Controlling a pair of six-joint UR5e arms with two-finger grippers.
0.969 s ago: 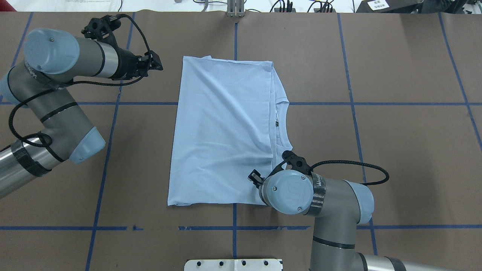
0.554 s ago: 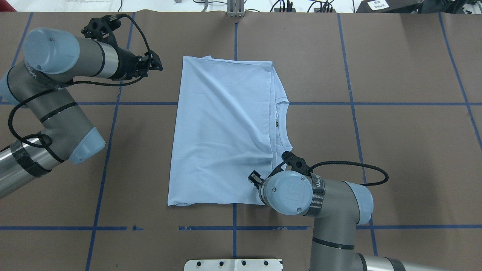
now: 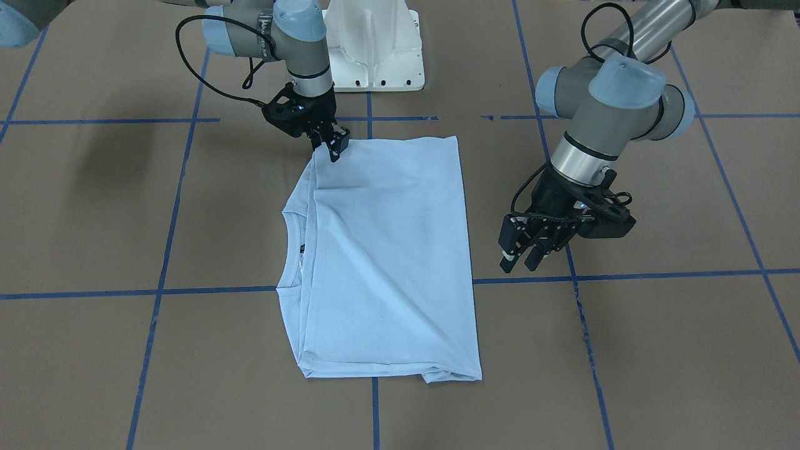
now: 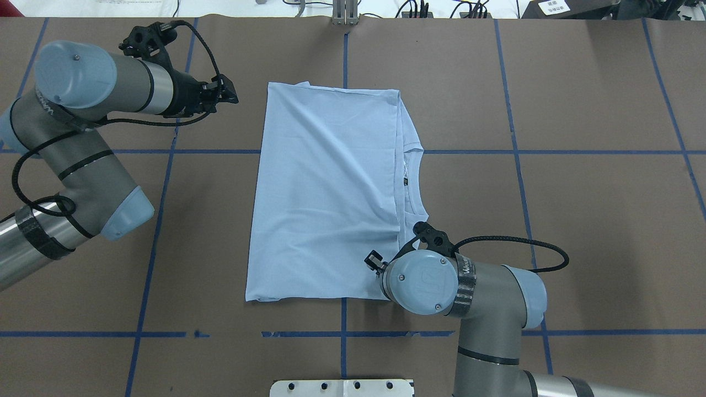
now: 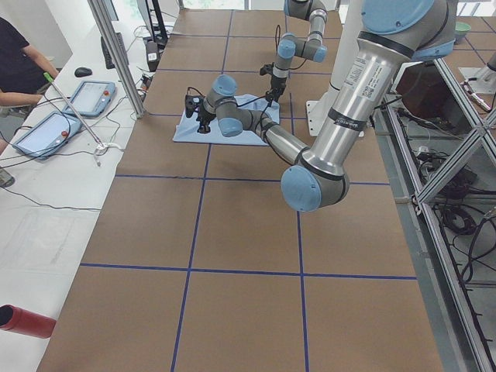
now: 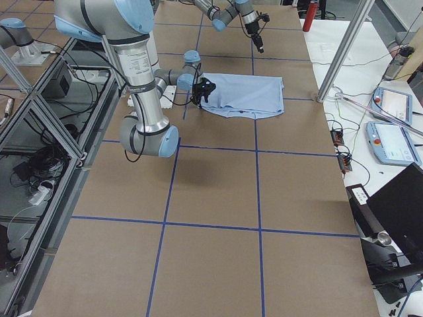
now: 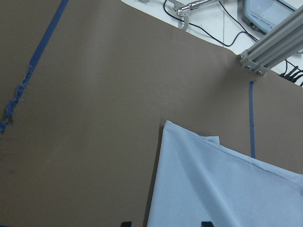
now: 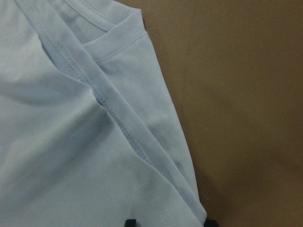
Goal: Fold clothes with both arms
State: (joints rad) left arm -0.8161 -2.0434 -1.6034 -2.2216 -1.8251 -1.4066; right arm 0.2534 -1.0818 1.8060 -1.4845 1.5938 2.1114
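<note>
The light blue T-shirt (image 4: 325,193) lies folded flat in the middle of the brown table, its collar (image 3: 294,250) along one side edge. The dark neck label shows there. My left gripper (image 3: 522,261) hangs open above bare table, apart from the shirt's far hem corner. In the left wrist view that corner (image 7: 227,189) sits ahead of the spread fingertips (image 7: 125,223). My right gripper (image 3: 332,150) is open over the shirt's near shoulder corner, with the cloth (image 8: 71,142) below its separated fingertips (image 8: 130,222). The chest print is hidden.
The white pedestal base (image 3: 375,56) stands at the table's near edge. Blue tape lines (image 4: 342,333) grid the brown surface. A person (image 5: 19,62) sits at a side table with tablets (image 5: 46,132). A red cylinder (image 5: 23,322) lies at that table's near end.
The right arm's gripper has started to close over the shirt's near corner. The left arm and the shirt have not moved.
</note>
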